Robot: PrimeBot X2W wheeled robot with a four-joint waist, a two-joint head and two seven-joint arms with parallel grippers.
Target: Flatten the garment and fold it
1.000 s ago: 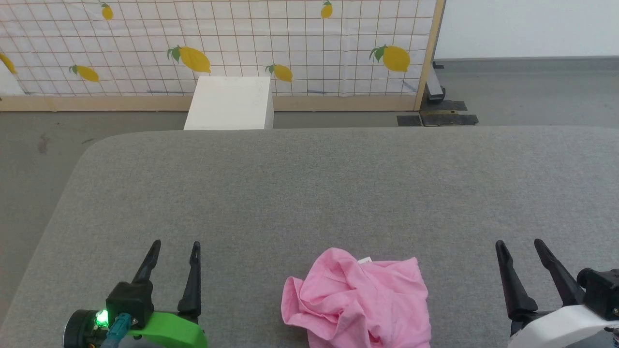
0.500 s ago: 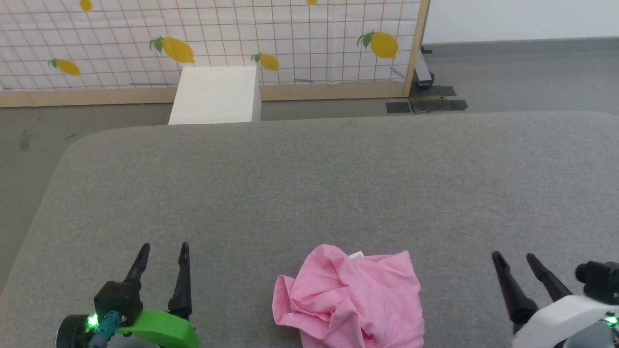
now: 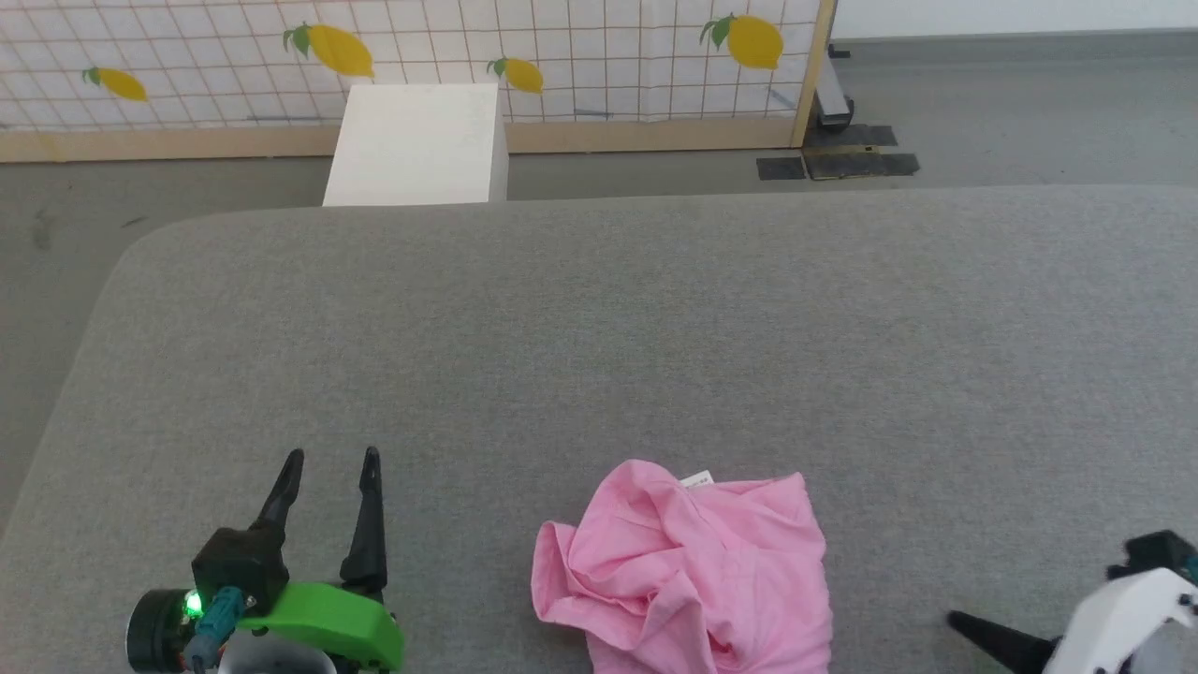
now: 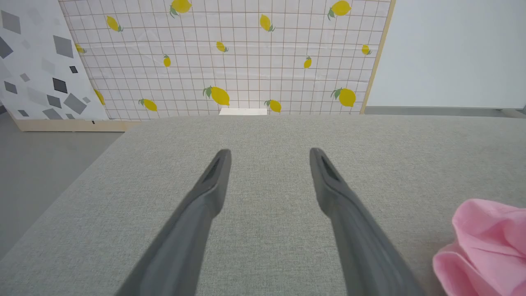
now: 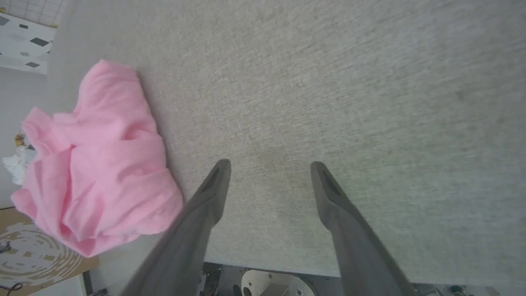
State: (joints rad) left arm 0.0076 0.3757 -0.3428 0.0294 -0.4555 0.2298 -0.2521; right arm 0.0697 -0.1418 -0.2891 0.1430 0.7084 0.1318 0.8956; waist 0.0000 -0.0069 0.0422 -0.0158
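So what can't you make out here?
Head view: the garment is cut off at its near side by the bottom edge, and crumples hide its shape.
Head view: the print on its white tag is too small to read.
Head view: the right fingers are partly cut off by the bottom edge.

Open room around the garment (image 3: 688,571)
Bare grey cushion (image 3: 599,328) stretches left, right and beyond the garment's crumpled heap; a white box (image 3: 416,145) stands off the cushion, well beyond the garment.

R gripper (image 5: 270,164) swung in head view: fingers from 12 to ~9 o'clock, toward garment (image 3: 688,571). Head cam prob. tilted down.
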